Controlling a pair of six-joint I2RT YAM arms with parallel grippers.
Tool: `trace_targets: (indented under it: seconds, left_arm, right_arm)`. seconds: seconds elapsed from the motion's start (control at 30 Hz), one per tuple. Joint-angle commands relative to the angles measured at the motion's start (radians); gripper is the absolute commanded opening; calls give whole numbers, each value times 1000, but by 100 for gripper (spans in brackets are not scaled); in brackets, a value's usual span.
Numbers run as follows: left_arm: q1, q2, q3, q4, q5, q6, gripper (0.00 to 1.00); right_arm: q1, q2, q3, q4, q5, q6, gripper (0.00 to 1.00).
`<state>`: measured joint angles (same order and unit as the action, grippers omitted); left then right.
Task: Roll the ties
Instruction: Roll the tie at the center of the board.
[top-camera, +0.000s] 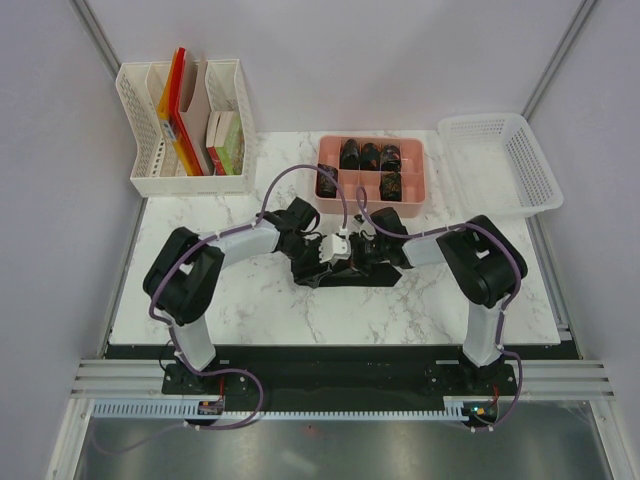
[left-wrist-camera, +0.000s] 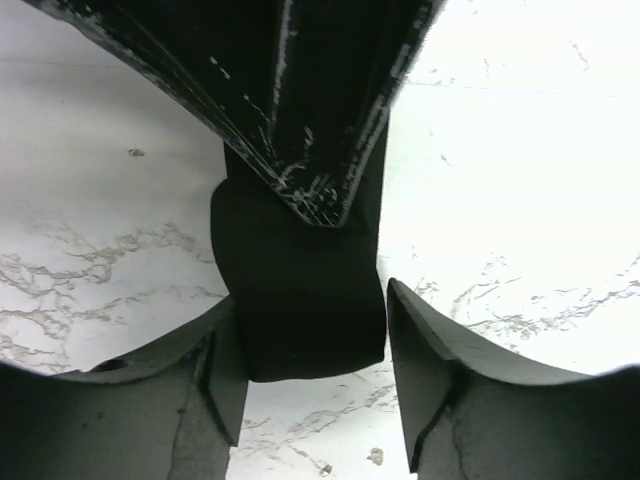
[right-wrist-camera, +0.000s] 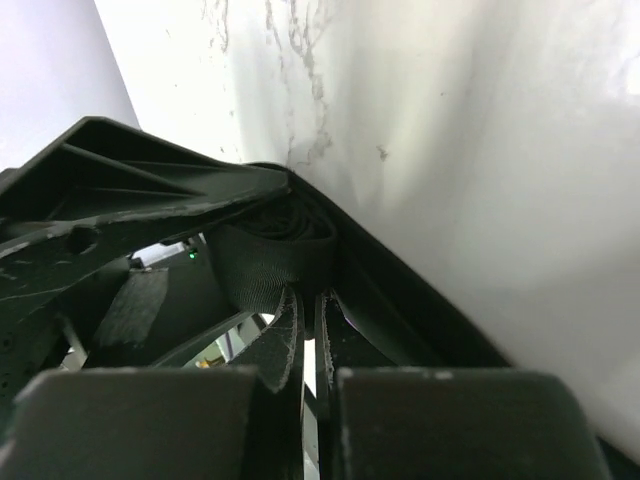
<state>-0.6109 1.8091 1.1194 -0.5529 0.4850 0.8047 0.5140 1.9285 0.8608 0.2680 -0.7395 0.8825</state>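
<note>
Both arms lean in to the mid table (top-camera: 250, 310), heads nearly touching over one tie (top-camera: 345, 277) that lies flat on the marble as a dark strip just in front of them. L gripper (top-camera: 335, 252) sits on the strip's left part, R gripper (top-camera: 362, 247) right beside it. In the left wrist view the L gripper (left-wrist-camera: 312, 335) is spread wide, one finger (left-wrist-camera: 200, 390) each side of the tie (left-wrist-camera: 300, 300), its rolled end betw. them and not pinched; the R gripper's black body pokes in from above. In the right wrist view the R gripper (right-wrist-camera: 308, 310) is clenched almost closed, only a thin slit betw. its fingers (right-wrist-camera: 280, 345), w/ a small rolled end of the tie (right-wrist-camera: 275, 250) right at the tips and the rest of the strip running off along the right side. Behind the arms a pink tray (top-camera: 400, 207) holds several rolled ties (top-camera: 370, 155) in its compartments. White basket (top-camera: 520, 165) at far right, white organizer (top-camera: 150, 130) w/ folders at far left.
</note>
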Motion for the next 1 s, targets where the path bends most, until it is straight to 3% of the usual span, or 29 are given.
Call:
trace_targets:
  seconds: [0.0,0.23,0.53,0.6,0.73,0.83,0.97]
  left_arm:
    - [10,-65,-23,-27,33,-2,63]
    - [14,-109,-62,47,20,-13,70]
    - [14,-54,-110,159,-29,-10,70]
    - [16,-54,-112,163,-19,-9,68]
    - [16,-106,-122,171,17,7,51]
    - [13,-168,-118,154,49,27,45]
    - [-1,-169,-52,72,75,2,44]
  right_arm:
    - [-8,49,21,-165,106,-126,0]
    - [-9,84,46,-219,140,-174,0]
    - [-11,109,44,-233,141,-192,0]
    - [-11,113,44,-233,138,-192,0]
    - [-8,118,55,-228,117,-180,0]
    - [7,113,53,-211,108,-155,0]
    - [49,118,58,-181,100,-108,0]
